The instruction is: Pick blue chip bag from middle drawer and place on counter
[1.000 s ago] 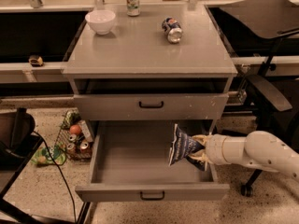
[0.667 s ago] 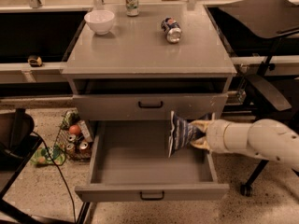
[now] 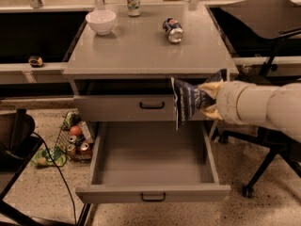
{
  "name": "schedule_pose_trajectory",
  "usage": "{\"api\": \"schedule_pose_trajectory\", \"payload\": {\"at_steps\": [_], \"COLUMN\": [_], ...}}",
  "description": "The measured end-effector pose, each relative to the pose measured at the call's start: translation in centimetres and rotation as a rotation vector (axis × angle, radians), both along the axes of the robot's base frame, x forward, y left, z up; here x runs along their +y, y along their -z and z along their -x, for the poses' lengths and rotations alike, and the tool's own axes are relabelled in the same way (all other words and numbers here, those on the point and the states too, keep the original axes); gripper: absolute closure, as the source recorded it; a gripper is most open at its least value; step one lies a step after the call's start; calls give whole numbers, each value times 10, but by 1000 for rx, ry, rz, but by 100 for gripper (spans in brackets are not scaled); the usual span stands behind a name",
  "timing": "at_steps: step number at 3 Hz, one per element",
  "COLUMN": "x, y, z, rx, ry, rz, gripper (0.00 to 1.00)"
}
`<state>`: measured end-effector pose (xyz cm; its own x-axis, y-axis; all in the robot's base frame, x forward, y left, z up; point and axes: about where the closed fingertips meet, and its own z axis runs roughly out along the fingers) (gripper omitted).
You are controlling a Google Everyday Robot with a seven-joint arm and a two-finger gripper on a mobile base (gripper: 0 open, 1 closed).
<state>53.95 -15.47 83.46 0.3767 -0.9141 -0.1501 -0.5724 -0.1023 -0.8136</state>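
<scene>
Lifted from the middle drawer [image 3: 153,192], the light, crushable blue chip bag [image 3: 187,101] hangs centre-right, pincer [image 3: 208,99] clamped on its edge.

A white bowl [image 3: 101,21] sits left of an upright green-and-white can [image 3: 133,0]; a blue soda can [image 3: 173,30] lies on its side (apart from both). On the floor [image 3: 263,206], a wire basket [image 3: 63,142] holds cans [image 3: 84,148].
</scene>
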Motion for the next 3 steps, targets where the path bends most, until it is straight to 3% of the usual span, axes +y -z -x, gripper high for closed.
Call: {"api": "schedule_pose_trajectory", "payload": {"at_steps": [2, 3], "x": [1, 16], "y": [-25, -68], "z": [-4, -25], "rx": [-55, -157], "ry": [-9, -93], "rz": [-3, -36], "gripper": [100, 100]}}
